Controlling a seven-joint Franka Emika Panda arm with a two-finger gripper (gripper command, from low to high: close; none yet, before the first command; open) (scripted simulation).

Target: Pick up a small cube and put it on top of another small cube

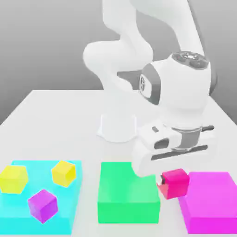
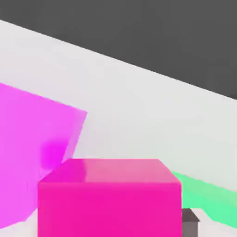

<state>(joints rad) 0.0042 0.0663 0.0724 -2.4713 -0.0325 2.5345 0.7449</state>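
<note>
The small cube (image 1: 178, 184), hot pink, sits between the fingers of my gripper (image 1: 170, 178), which is shut on it. It hangs low over the gap between the green flat block (image 1: 127, 194) and the large magenta flat block (image 1: 213, 201). In the hand view the same small cube (image 2: 109, 199) looms close, with one dark fingertip (image 2: 190, 222) beside it. Two yellow small cubes (image 1: 14, 179) (image 1: 63, 173) and a purple small cube (image 1: 42, 205) rest on the cyan flat block (image 1: 69, 217) at the exterior view's left.
The arm's white base (image 1: 118, 125) stands behind the green block. The white table (image 1: 51, 125) stretches back to a grey wall. In the hand view the magenta block (image 2: 28, 148) and a strip of the green block (image 2: 213, 199) flank the held cube.
</note>
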